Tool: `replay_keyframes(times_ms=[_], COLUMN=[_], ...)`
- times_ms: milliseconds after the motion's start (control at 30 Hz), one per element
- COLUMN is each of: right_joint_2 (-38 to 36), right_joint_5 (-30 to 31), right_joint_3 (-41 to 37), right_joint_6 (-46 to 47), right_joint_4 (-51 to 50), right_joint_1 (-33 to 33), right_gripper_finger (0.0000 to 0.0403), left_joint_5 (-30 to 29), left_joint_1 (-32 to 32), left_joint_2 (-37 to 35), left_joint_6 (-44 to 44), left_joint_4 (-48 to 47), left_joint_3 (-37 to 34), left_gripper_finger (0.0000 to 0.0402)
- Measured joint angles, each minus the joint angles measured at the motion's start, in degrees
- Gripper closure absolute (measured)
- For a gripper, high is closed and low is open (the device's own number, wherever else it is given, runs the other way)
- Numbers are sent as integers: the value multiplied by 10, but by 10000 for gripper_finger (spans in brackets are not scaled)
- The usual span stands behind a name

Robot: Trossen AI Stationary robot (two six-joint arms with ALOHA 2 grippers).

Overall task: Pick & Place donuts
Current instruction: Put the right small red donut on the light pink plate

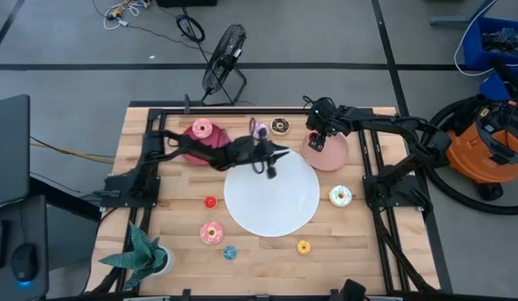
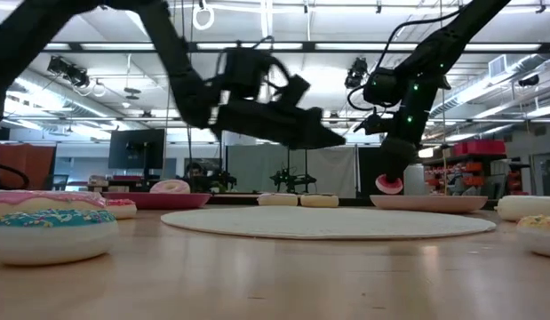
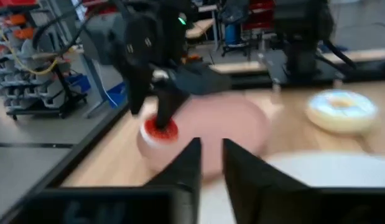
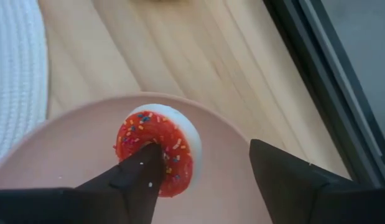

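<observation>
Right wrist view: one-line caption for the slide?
Right gripper open over the salmon-pink plate, one finger in the red donut's hole.

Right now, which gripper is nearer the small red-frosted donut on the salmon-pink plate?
Right. The right gripper stands open directly over the red donut, one finger touching it; the left gripper hangs apart, above the white disc.

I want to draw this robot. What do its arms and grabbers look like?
Both arms are black and jointed, thin tubes linked by chunky blocks. The left gripper ends in two dark, wedge-shaped fingers. The right gripper has matching pointed black fingers, black cables looping along its arm, and small green lights on its wrist.
</observation>
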Motion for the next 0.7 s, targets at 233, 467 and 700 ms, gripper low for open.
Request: replay_keyframes(times_ms=[233, 467, 700], right_joint_2=[0, -16, -57], right_joint_5=[-19, -73, -73], right_joint_3=[0, 0, 0], right_joint_6=[0, 11, 27], right_joint_4=[0, -17, -26], right_joint_1=[0, 2, 8], right_gripper_finger=[186, 206, 235], left_joint_5=[46, 53, 51], left_joint_1=[23, 28, 35], left_joint_2=[65, 126, 154], left_joint_6=[-50, -56, -74], left_joint_4=[-71, -102, -105], left_joint_3=[126, 206, 246], left_gripper_finger=[397, 398, 398])
